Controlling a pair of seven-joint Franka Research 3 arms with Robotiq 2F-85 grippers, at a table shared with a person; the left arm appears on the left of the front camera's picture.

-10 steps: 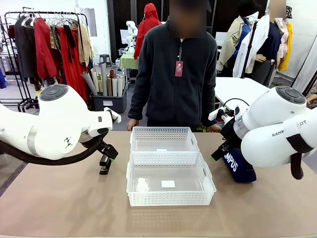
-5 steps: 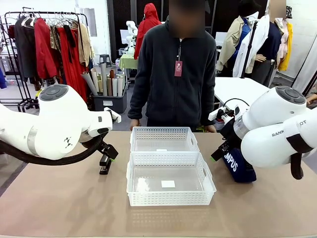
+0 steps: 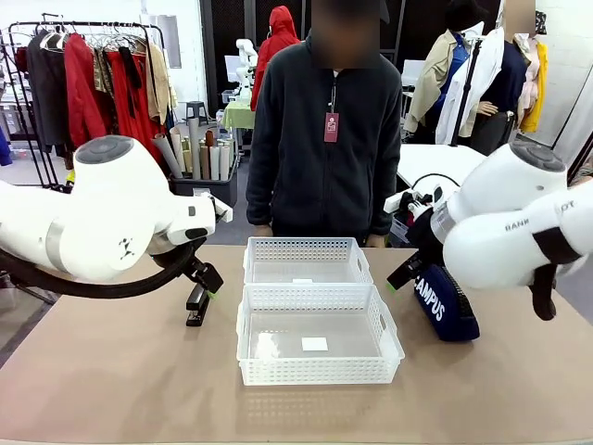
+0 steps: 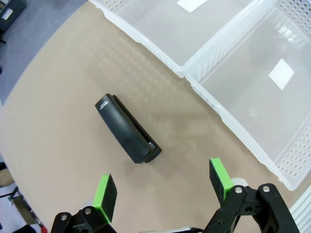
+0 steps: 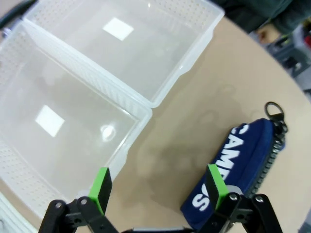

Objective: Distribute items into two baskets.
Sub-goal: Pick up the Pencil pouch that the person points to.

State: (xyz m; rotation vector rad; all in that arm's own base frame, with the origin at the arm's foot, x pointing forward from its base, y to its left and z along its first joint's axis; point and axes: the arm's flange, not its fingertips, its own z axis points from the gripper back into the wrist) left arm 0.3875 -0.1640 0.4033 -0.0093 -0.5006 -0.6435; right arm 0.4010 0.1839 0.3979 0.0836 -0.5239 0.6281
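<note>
The small black stapler point(image 3: 196, 306) lies on the table left of two white lattice baskets, one behind point(image 3: 306, 248) the other point(image 3: 315, 371), both empty. My left gripper point(image 3: 208, 279) hovers open well above the table, the stapler point(image 4: 127, 128) beyond its fingertips, its green pads point(image 4: 105, 190) spread on either side in the left wrist view. The navy CAMPUS pouch point(image 3: 447, 301) lies right of the baskets. My right gripper point(image 3: 400, 275) is open beside the pouch's left end; in the right wrist view the pouch point(image 5: 243, 170) sits by one green pad point(image 5: 214, 184).
A person in a dark fleece stands at the far table edge behind the baskets, hands low. The basket rims point(image 4: 194, 73) point(image 5: 141, 104) lie close to both grippers. Bare table stretches in front of the near basket.
My right arm has lifted a little and shifted left, uncovering more of the pouch. The left arm has risen slightly. The stapler and baskets have not moved.
</note>
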